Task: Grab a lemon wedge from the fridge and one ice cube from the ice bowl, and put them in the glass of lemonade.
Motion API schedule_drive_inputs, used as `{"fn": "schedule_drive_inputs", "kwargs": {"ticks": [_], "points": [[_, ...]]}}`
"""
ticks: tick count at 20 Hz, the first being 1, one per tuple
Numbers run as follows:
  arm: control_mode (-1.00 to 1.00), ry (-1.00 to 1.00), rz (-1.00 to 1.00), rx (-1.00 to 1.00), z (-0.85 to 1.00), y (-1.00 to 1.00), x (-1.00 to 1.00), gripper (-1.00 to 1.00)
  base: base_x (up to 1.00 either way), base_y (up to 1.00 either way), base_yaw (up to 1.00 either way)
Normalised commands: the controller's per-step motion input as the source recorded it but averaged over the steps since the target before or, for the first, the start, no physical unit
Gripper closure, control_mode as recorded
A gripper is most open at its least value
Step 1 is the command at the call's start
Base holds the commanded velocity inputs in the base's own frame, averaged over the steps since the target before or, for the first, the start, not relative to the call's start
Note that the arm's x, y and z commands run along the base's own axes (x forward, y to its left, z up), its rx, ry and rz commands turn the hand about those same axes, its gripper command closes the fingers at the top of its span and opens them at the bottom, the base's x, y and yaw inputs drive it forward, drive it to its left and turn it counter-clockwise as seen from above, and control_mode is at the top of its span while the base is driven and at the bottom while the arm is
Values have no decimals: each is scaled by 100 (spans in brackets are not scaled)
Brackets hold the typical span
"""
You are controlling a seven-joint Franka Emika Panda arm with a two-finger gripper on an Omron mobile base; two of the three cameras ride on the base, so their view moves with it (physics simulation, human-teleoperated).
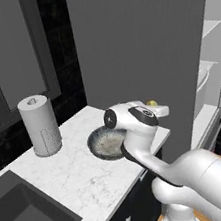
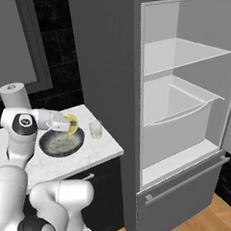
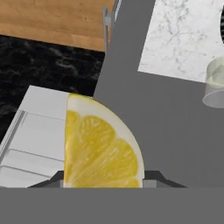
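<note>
Pincer (image 2: 70, 125) is closed on the lemon wedge (image 3: 99, 146), which sits between its tips with the cut face toward the hand camera. From the right base view the wedge (image 2: 72, 123) hangs over the far rim of the ice bowl (image 2: 61, 142), just beside the glass of lemonade (image 2: 95, 129), both standing on the marble tabletop (image 2: 97, 149). Beyond them the fridge (image 2: 184, 109) stands open with its white shelves bare.

Judging by this, the wedge is in transit to the glass and the ice is untouched. The next move calls for carrying the wedge sideways until it sits squarely over the narrow mouth of the glass, then lowering and letting go; the tumbler is small and light, so a brush from the fingers could tip it.
</note>
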Motion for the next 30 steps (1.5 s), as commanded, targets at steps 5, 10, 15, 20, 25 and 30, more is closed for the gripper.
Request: {"fn": "schedule_drive_inputs", "kwargs": {"ticks": [5, 10, 15, 20, 25, 30], "points": [[-100, 3, 0, 0, -2, 2, 26, 100, 0, 0, 0], [-100, 0, 0, 0, -14, 0, 31, 100, 0, 0, 0], [-100, 0, 0, 2, -6, 0, 18, 100, 0, 0, 0], [-100, 0, 0, 7, 0, 0, 12, 100, 0, 0, 0], [-100, 0, 0, 7, -10, 0, 20, 100, 0, 0, 0], [-100, 0, 0, 0, -19, 0, 26, 100, 0, 0, 0]]}}
